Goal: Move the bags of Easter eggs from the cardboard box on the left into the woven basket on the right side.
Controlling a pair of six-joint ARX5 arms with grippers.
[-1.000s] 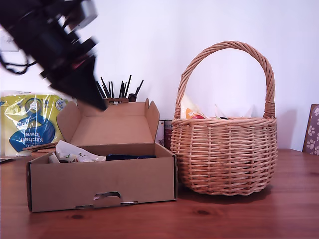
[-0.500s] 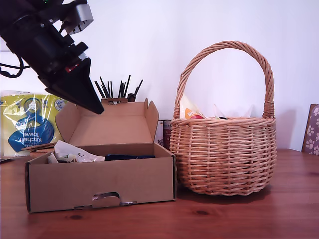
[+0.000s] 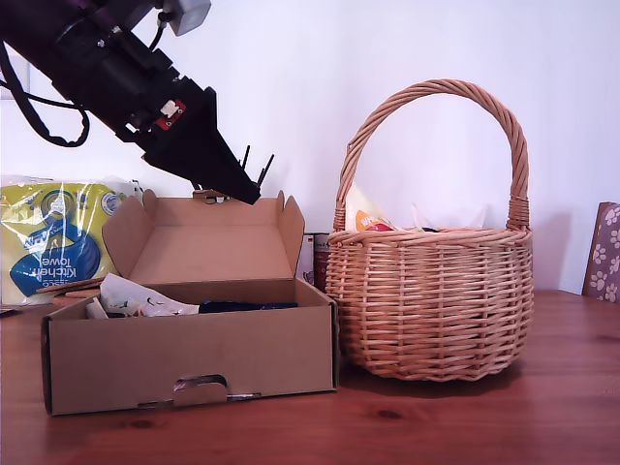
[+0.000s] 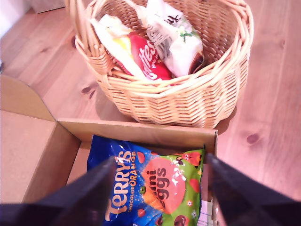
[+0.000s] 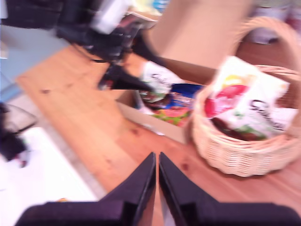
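While my first gripper [image 4: 160, 188] hangs above the box [image 3: 189, 354] with its jaws spread wide and nothing between them, a blue bag [image 4: 150, 186] with orange lettering lies in the box directly under the gap of the jaws. Beyond the jaws, past the far wall of the box, stands the basket [image 4: 174, 96], and in it a red bag [image 4: 148, 59] and a white bag [image 4: 176, 37] with dark script lean together, with a yellowish packet beside the red one. In the exterior view the same arm reaches down from the upper left of the exterior view, and its dark fingertips [image 3: 237, 184] are just above the raised lid of the box, not touching it. A pale crinkly bag [image 3: 136, 298] shows over the box wall toward the exterior view's left, and a dark one lies next to it, low in the box. The basket [image 3: 431, 295] stands just beside the box on the exterior view's right, close to it, but I cannot tell if they touch. My second gripper [image 5: 156, 181] is high over the wooden table [image 5: 84, 122], well apart from box and basket, and its jaws are pressed together with nothing held. Its picture is blurred, but ahead of these jaws one sees the basket [image 5: 235, 150] with its bags and the box with the first arm over it. Behind the box stands a yellow-and-blue towel pack [image 3: 58, 237].
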